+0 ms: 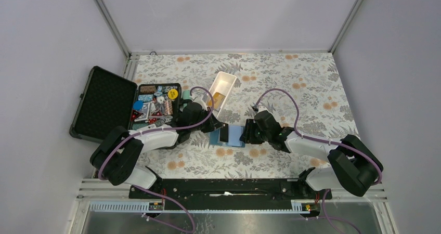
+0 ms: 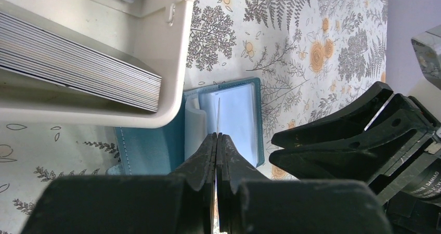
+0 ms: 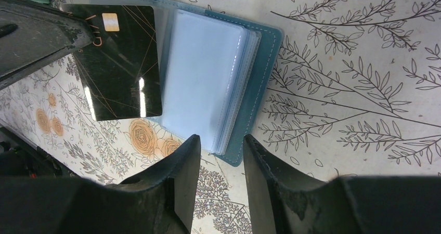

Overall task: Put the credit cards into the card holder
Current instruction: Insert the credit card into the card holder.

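Surface: floral table [image 1: 291,78]; card holder [image 3: 208,78] lies open between my arms.
Left pincer [image 2: 216,138]: clamped on dark card [image 3: 117,62], over holder's left half, long axis parallel to holder's short edges.
Right pincer [image 3: 222,143]: empty, part open, beside holder's opposite edge.

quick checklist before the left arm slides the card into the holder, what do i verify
1. left gripper shut firmly on the dark card: ok
2. card holder lying open, pages up: ok
3. card hanging over the holder's clear sleeve: ok
4. card edge lined up with a sleeve opening: cannot tell
5. right gripper bracing the holder: not ok, it is open at the holder's edge and grips nothing
6. white tray clear of the left arm's path: cannot tell
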Robot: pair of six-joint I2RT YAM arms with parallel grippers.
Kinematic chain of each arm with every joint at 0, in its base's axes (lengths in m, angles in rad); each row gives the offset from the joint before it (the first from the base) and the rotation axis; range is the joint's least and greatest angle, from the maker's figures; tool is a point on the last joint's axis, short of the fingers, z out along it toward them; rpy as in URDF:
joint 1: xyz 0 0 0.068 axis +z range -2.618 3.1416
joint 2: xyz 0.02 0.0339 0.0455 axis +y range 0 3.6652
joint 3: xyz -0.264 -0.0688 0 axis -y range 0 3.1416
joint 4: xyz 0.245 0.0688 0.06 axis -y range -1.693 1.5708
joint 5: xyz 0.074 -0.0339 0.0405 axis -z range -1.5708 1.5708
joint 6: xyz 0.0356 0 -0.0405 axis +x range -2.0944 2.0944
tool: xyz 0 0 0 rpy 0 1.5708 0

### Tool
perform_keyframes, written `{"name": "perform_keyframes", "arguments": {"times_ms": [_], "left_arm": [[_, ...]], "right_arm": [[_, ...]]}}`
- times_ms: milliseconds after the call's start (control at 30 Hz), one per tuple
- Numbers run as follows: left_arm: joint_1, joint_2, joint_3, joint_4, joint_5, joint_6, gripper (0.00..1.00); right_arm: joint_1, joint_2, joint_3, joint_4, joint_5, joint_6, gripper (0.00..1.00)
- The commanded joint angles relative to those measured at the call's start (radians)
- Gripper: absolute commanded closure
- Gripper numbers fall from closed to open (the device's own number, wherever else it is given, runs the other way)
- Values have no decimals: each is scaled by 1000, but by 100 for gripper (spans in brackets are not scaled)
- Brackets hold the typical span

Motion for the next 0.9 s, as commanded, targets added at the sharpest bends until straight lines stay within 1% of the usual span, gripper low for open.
{"name": "perform_keyframes", "arguments": {"times_ms": [0, 167, 433, 867], "left_arm": [[6, 17, 5, 55, 14, 4, 100], [6, 26, 0, 62, 17, 7, 100], [6, 31, -3, 68, 32, 10, 100], [6, 55, 4, 32, 66, 24, 100]], "right_arm": [[-2, -17, 30, -1, 5, 5, 57], [-1, -25, 27, -4, 10, 3, 57], [-1, 4, 30, 1, 1, 3, 58], [-1, 37, 40, 23, -7, 13, 59]]}}
